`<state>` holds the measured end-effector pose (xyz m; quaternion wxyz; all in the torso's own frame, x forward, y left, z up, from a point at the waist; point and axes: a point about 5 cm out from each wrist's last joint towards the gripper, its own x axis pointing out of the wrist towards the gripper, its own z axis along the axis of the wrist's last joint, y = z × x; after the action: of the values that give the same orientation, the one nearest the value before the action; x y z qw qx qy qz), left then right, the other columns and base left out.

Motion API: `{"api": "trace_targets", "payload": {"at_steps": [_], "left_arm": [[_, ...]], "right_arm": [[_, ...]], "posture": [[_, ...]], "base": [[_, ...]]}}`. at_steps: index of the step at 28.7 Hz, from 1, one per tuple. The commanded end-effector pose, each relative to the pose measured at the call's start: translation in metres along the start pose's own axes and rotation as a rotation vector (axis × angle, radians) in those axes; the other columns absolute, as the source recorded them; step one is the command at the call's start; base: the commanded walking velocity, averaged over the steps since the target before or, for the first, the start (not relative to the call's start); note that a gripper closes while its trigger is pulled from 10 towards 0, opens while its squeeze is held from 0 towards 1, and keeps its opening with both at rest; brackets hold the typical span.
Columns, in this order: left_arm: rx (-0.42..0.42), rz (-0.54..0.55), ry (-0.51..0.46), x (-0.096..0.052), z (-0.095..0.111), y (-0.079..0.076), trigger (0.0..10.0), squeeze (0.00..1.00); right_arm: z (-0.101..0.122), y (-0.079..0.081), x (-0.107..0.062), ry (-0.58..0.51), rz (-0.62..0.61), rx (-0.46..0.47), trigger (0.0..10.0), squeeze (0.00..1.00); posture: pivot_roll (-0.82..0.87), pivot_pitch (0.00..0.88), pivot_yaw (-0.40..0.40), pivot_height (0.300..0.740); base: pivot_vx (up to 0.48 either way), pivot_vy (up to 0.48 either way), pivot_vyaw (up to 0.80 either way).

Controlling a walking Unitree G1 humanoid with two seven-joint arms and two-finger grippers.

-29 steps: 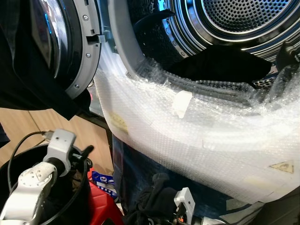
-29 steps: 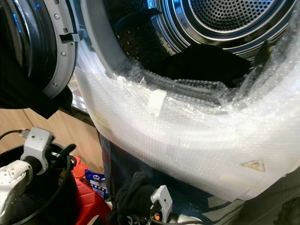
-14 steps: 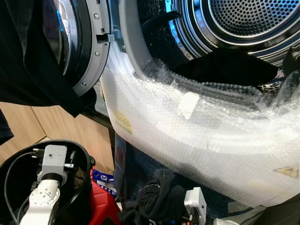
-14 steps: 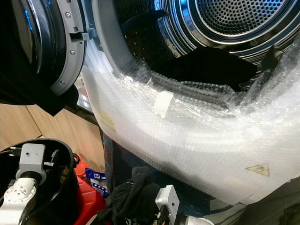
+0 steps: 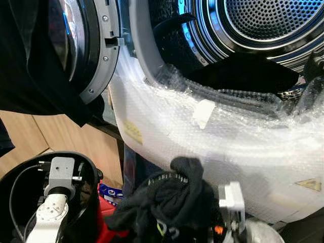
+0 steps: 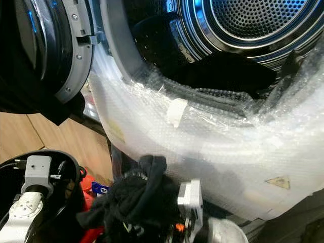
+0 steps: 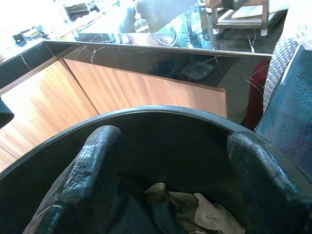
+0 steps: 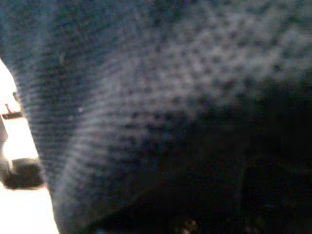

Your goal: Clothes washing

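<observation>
Before the robot stands one front-loading washing machine [image 5: 263,30], its round steel drum [image 5: 268,17] open and its front wrapped in a wide band of bubble wrap [image 5: 212,147]. One door [image 5: 86,50] swings out on the robot's left, and a large black cloth [image 5: 30,66] hangs over it. One dark garment [image 5: 243,76] already lies inside the drum's mouth. Low on the left sits one black laundry basket [image 5: 93,174], with wood-coloured cabinets [image 5: 61,139] beside it and a red object [image 6: 88,185] between basket and machine; the left wrist view shows a dark marble countertop [image 7: 161,61] along the wooden cabinets.

One bundle of black clothing [image 5: 167,202] is bunched up at the right pincer [image 6: 167,217], in front of the bubble wrap and below the drum opening. The knit fabric presses right up against the right wrist camera; the fingers are buried, so I cannot tell how they stand. The left pincer [image 7: 165,195] hangs in the basket, its two fingers [image 7: 85,175] spread apart with nothing between them, above a few crumpled clothes [image 7: 195,212].

Compared with half a second ago, the bundle sits higher and nearer the camera, covering more of the machine's lower front, and the right wrist has risen with it. The left arm [image 5: 50,223] is much as it was.
</observation>
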<state>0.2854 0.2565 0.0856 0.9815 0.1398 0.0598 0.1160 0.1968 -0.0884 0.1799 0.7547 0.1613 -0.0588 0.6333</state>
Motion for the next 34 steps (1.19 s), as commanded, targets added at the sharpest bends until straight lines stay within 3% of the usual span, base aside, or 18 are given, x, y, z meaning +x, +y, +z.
{"api": "trace_targets", "payload": {"at_steps": [1,7,14,20,26,30,34], "left_arm": [[0.020,-0.007,-0.007,0.002,0.000,-0.002,10.0,0.00],[0.030,-0.007,-0.011,0.006,0.002,-0.002,10.0,0.00],[0.029,0.012,-0.007,0.007,0.002,0.002,10.0,0.00],[0.017,0.003,0.008,0.006,-0.001,-0.002,10.0,0.00],[0.005,-0.007,0.022,0.004,-0.006,-0.006,10.0,0.00],[0.000,-0.041,0.036,0.005,-0.009,-0.020,10.0,0.00],[-0.026,-0.052,0.028,0.007,-0.005,-0.029,10.0,0.00]], "right_arm": [[0.021,0.003,0.005,-0.083,0.034,-0.033,0.0,0.00],[0.056,-0.003,0.019,-0.270,0.109,-0.033,0.0,0.00],[0.094,-0.011,0.028,-0.375,0.180,-0.064,0.0,0.00],[0.111,-0.020,0.045,-0.401,0.199,-0.067,0.0,0.00],[0.144,-0.034,0.072,-0.452,0.127,-0.145,0.0,0.00],[0.174,-0.064,0.106,-0.443,-0.032,-0.192,0.0,0.00],[0.218,-0.095,0.120,-0.413,-0.140,-0.325,0.0,0.00]], "posture": [[0.06,0.000,-0.011,0.740],[0.08,0.000,-0.001,0.740],[0.07,0.000,0.006,0.740],[0.06,0.000,0.004,0.740],[0.04,0.000,0.005,0.740],[0.01,0.000,-0.003,0.740],[0.03,0.000,-0.017,0.740]], "base": [[0.000,0.000,0.00],[0.000,0.000,0.00],[0.000,0.000,0.00],[0.000,0.000,0.00],[0.000,0.000,0.00],[0.000,0.000,0.00],[0.000,0.000,0.00]]}}
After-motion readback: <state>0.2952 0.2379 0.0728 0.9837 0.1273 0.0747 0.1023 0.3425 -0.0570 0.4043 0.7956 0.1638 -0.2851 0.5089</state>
